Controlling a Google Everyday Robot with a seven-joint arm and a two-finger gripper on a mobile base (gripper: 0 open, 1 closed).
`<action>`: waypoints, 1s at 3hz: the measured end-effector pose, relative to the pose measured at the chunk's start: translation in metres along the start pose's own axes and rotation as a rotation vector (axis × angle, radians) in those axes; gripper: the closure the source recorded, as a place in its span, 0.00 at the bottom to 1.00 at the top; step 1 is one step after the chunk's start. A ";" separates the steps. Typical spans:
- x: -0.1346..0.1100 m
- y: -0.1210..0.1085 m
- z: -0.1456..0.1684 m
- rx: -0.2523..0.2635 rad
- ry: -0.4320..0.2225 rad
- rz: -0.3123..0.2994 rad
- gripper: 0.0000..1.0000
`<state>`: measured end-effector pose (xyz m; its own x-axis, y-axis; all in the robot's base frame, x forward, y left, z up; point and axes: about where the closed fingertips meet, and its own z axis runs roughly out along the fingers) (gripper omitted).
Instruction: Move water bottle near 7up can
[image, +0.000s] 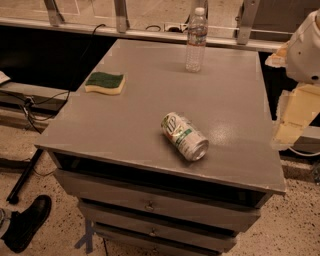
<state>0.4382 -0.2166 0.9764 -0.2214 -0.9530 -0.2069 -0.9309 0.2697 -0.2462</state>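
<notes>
The water bottle (196, 39) stands upright near the far edge of the grey cabinet top (125, 120), clear with a white cap and a red-and-white label band. The 7up can (184, 136) lies on its side near the front middle, its open end pointing to the front right. My gripper (291, 116) hangs at the right edge of the view, beside the cabinet's right side, well clear of both bottle and can. It holds nothing that I can see.
A green-and-yellow sponge (105, 82) lies on the left part of the top. The cabinet has drawers (150, 205) at the front. A black shoe (27, 222) is on the floor at the lower left. Cables and a rail run behind.
</notes>
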 end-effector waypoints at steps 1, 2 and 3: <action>0.000 0.000 0.000 0.000 0.000 0.000 0.00; 0.007 -0.017 0.008 0.051 -0.044 0.030 0.00; 0.021 -0.077 0.028 0.165 -0.122 0.096 0.00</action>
<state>0.5135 -0.2531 0.9644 -0.2608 -0.9005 -0.3479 -0.8448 0.3873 -0.3692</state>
